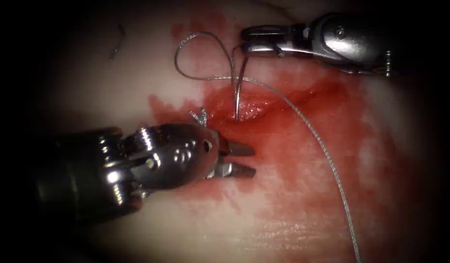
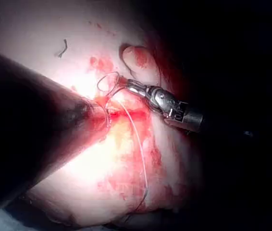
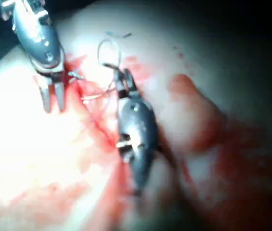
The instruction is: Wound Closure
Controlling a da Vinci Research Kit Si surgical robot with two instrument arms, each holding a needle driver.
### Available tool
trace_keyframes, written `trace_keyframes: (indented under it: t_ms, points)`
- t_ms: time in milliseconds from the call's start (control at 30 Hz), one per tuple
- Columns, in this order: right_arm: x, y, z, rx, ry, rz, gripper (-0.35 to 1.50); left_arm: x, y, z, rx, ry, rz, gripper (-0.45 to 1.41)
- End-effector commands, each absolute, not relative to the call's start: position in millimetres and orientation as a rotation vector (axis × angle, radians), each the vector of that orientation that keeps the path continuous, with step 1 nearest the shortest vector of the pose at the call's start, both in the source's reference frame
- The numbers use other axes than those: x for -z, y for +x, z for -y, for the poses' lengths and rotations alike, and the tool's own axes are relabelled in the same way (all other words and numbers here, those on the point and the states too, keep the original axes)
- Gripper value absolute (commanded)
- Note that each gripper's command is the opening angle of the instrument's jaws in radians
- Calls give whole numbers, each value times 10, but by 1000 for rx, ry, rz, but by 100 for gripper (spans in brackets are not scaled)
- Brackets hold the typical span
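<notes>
left pincer agape, right pincer clamped

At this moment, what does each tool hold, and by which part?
The right tool holds the needle by its upper end; the tip is in the cut. The left tool is open and holds nothing.

Blocked over the cut by upright needle and thread trailing right and near; open over bare tissue far left.
</notes>
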State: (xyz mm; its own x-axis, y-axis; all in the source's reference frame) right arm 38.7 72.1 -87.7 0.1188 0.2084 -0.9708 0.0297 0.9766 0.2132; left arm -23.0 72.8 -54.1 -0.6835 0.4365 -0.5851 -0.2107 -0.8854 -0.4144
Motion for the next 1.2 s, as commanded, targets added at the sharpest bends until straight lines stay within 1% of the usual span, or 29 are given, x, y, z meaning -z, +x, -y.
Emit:
trace_keyframes:
  t_ms: [33,367,667,1200]
  points:
    - [873,395,-723,-125,202,-1442,-35,538,-235,-733,-2555,-1007,452,15]
    - [874,396,-725,-14,108,-1412,-35,542,-231,-727,-2568,-1014,479,15]
    - [880,399,-723,-19,120,-1411,-35,540,-237,-728,-2560,-1015,484,16]
    - [883,401,-717,-90,205,-1405,-35,520,-223,-728,-2546,-990,512,15]
